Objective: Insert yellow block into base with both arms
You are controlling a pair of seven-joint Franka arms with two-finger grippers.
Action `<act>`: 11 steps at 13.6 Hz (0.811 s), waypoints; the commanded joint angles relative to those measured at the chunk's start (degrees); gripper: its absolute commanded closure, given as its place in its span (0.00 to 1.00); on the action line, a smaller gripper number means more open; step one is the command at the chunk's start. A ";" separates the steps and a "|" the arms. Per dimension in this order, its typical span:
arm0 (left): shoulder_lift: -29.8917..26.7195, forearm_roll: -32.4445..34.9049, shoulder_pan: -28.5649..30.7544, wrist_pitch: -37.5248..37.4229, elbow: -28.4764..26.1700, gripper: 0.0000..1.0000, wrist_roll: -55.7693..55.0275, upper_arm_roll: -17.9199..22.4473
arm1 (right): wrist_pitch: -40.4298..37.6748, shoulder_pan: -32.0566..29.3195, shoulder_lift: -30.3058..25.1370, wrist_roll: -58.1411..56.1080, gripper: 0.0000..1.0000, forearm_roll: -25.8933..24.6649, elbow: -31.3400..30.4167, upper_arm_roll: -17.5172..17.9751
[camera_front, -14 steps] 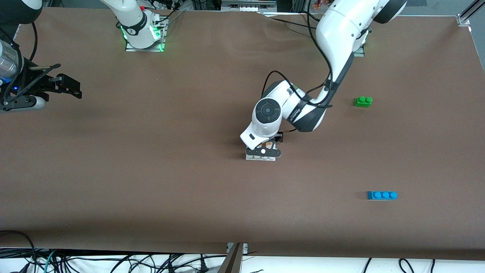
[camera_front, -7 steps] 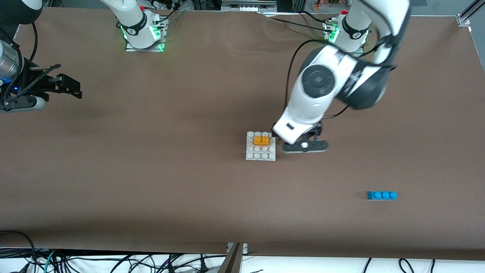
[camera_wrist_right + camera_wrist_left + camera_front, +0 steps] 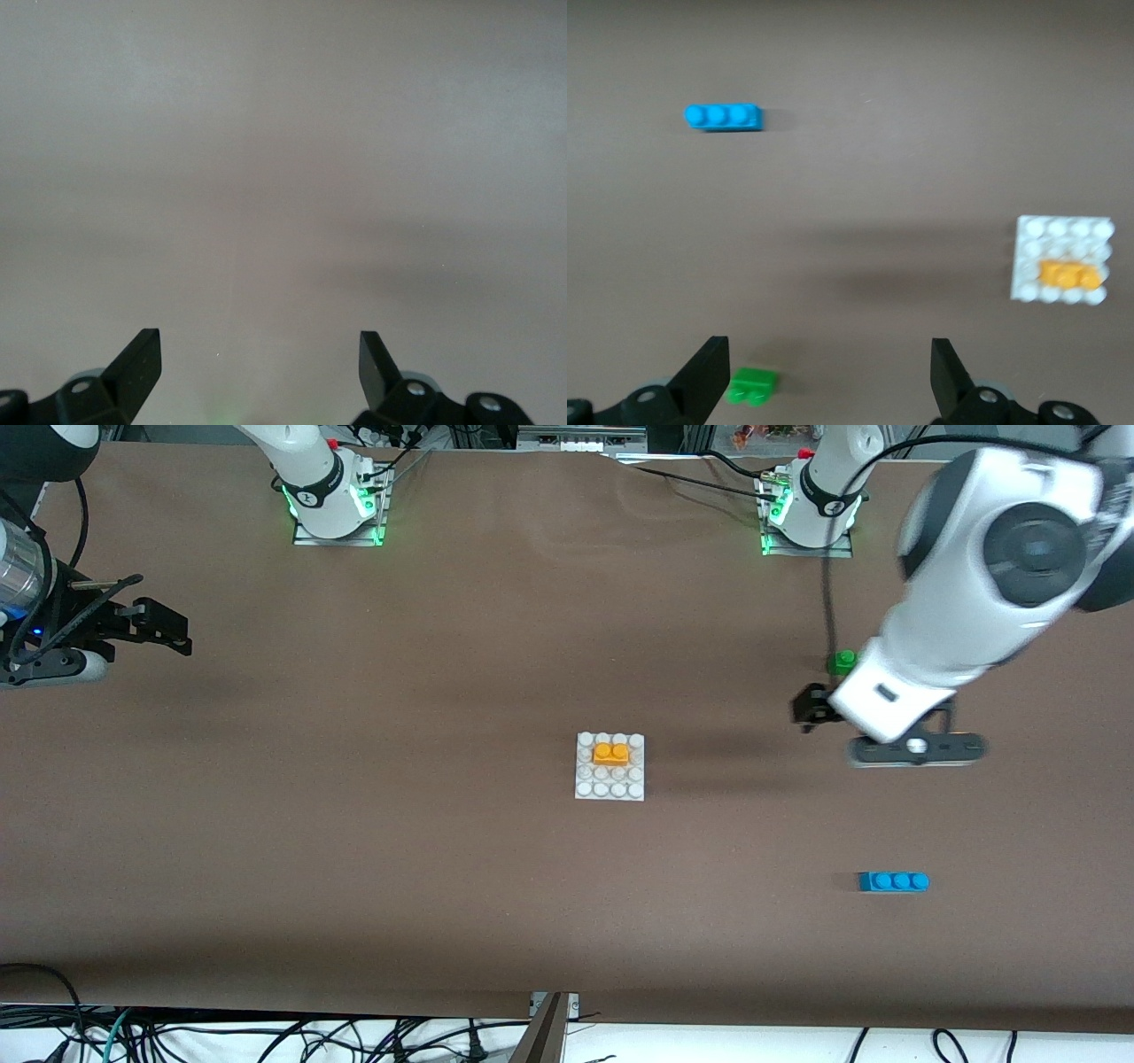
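The yellow block [image 3: 611,754] sits pressed onto the white base [image 3: 609,787] in the middle of the table, on the half of the plate farther from the front camera. Both show in the left wrist view, the block [image 3: 1070,274] on the base [image 3: 1059,232]. My left gripper [image 3: 879,713] is open and empty, up in the air over bare table toward the left arm's end, close to the green brick [image 3: 842,662]; its jaws [image 3: 829,350] stand wide apart. My right gripper [image 3: 173,633] waits open and empty at the right arm's end [image 3: 260,341].
The green two-stud brick [image 3: 751,386] lies on the table partly under the left arm. A blue three-stud brick [image 3: 893,881] lies nearer the front camera toward the left arm's end, and it also shows in the left wrist view [image 3: 724,116].
My left gripper let go of the yellow block on the base, rose, and swung away toward the left arm's end. The right arm has not moved.
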 commanded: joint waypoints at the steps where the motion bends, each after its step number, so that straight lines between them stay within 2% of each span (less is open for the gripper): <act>1: -10.36 -1.33 4.53 0.60 -12.11 0.00 6.08 -0.78 | -0.62 -0.47 0.06 -0.24 0.01 0.24 0.69 0.38; 3: -15.73 -1.85 6.37 5.14 -19.67 0.00 8.72 -0.52 | -0.62 -0.47 0.06 -0.15 0.01 0.24 0.69 0.38; 5: -20.57 -3.87 6.48 10.95 -25.57 0.00 10.05 2.19 | -0.27 -0.38 0.06 -0.15 0.01 0.59 0.69 0.38; 7: -21.20 -6.06 6.04 10.54 -25.69 0.00 11.09 4.13 | -0.27 -0.38 0.06 -0.15 0.01 0.77 0.69 0.38; 11: -21.21 -5.81 3.58 4.49 -23.67 0.00 12.25 5.99 | -0.18 -0.38 0.06 -0.15 0.01 0.95 0.69 0.38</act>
